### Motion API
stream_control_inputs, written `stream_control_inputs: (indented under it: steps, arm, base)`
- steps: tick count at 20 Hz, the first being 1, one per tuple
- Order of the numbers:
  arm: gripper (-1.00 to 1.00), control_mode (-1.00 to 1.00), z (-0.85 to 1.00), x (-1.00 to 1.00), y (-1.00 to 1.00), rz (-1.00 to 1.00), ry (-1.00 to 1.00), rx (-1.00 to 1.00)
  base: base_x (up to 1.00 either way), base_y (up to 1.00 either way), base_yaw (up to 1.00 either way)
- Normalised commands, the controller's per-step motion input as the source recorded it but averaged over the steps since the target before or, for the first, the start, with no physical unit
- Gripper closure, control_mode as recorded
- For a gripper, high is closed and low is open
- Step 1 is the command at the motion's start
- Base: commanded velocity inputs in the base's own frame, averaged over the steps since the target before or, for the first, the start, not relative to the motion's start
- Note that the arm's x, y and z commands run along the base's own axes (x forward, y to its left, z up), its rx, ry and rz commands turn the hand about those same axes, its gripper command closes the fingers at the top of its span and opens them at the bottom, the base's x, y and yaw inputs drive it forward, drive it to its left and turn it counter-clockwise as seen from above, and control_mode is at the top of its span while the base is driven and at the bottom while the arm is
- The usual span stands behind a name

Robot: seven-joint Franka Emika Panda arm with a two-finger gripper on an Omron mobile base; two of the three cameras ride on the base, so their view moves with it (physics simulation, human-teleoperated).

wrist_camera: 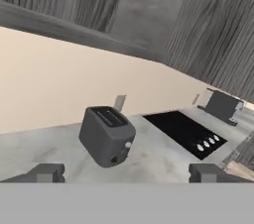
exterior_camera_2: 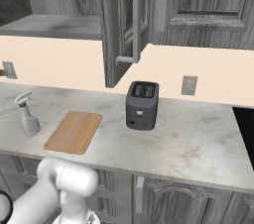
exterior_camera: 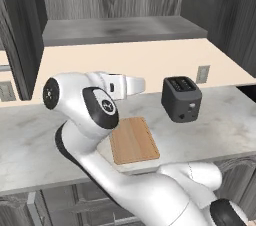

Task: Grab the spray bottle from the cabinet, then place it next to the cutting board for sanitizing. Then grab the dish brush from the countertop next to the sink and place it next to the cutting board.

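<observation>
Your spray bottle [exterior_camera_2: 27, 115] stands upright on the surface [exterior_camera_2: 188, 143], just beside the cutting board [exterior_camera_2: 74, 132] on its far-left side, so the sanitizing half looks done from how things lie. Your pincer [wrist_camera: 127, 173] gapes at full width with nothing between its tips, which suits a hand freed for the next pick. It looks past the dark toaster [wrist_camera: 106, 136] toward a black cooktop [wrist_camera: 186, 134]. The cabinet [exterior_camera_2: 121, 25] door hangs ajar above, its shelf bare. You need the dish brush next; I cannot make it out here.
</observation>
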Motion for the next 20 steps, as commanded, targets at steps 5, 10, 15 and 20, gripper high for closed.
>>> stream_control_inputs:
  steps: [5,10,15,20]
  arm:
    - [-1.00,-1.00,0.03,-0.10,-1.00,0.31,0.13,-0.03]
    - [-1.00,-1.00,-0.14,-0.08,-0.81,0.23,0.04,0.02]
    - [-1.00,-1.00,-0.27,0.00,-0.40,0.06,0.00,0.17]
    - [-1.00,-1.00,-0.21,0.00,-0.18,0.00,-0.10,0.26]
  base:
    - [0.00,0.00,0.00]
    - [0.00,0.00,0.00]
    - [0.00,0.00,0.00]
    - [0.00,0.00,0.00]
